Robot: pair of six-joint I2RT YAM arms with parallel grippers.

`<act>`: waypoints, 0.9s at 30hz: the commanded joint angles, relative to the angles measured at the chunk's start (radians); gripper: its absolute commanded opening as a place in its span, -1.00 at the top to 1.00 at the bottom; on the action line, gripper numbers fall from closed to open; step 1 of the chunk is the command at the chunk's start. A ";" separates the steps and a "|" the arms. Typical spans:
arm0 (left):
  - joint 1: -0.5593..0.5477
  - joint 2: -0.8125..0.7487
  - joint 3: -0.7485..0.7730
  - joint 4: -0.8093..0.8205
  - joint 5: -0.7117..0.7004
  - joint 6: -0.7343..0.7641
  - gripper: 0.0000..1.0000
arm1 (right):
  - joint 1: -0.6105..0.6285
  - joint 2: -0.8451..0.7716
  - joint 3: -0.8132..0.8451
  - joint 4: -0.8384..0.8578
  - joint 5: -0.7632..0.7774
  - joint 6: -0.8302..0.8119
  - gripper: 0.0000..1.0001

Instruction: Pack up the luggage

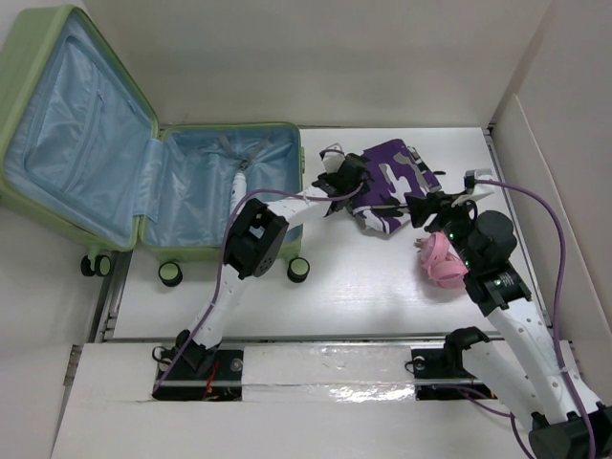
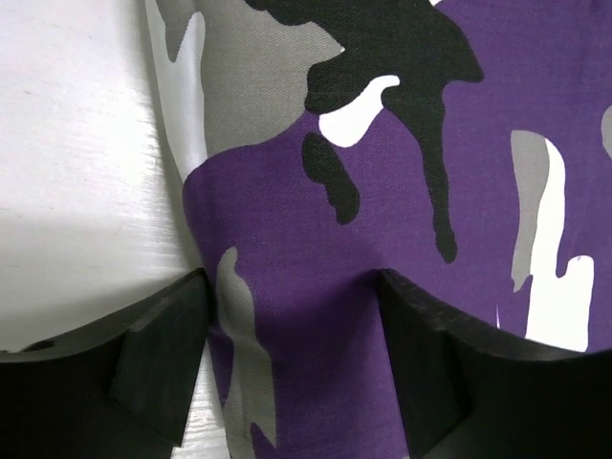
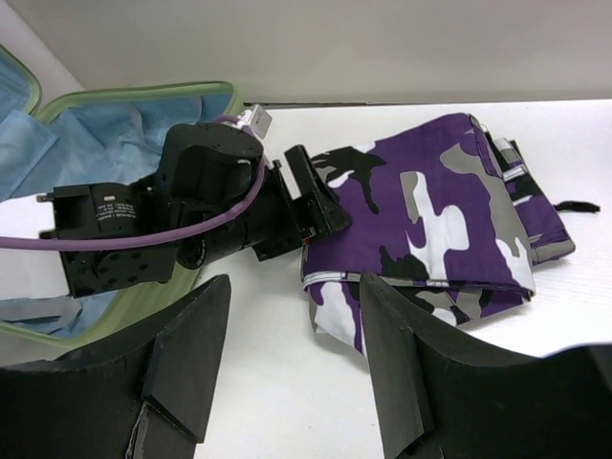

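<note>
Your luggage (image 1: 76, 124) lay open at the table's far left, lid tilted back. The purple camouflage garment (image 1: 392, 182) lay just right of it. Your left gripper (image 2: 289, 284) straddled its edge, fingers wide; your right gripper (image 3: 295, 287) gaped, holding nothing. The motor label (image 3: 105, 215) was too small to read.

We see a white table (image 1: 363, 287). At its far left the luggage (image 1: 191, 182) lies open, its wheels facing near. Just right of it, far centre, lies a folded purple camouflage garment (image 1: 392, 182). Nearer and right of that sits a pink bundle (image 1: 440, 260).
</note>
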 commanded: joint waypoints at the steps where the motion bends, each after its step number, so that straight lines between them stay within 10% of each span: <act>1: -0.011 0.044 0.024 0.008 0.067 -0.007 -0.21 | 0.007 -0.013 -0.005 0.064 -0.023 0.004 -0.24; 11: 0.021 -0.010 -0.113 0.261 0.080 0.037 0.72 | 0.007 -0.048 -0.015 0.088 -0.063 0.008 -0.25; 27: 0.115 -0.300 -0.056 0.263 0.231 0.340 1.00 | 0.007 -0.043 -0.028 0.113 -0.055 0.013 -0.24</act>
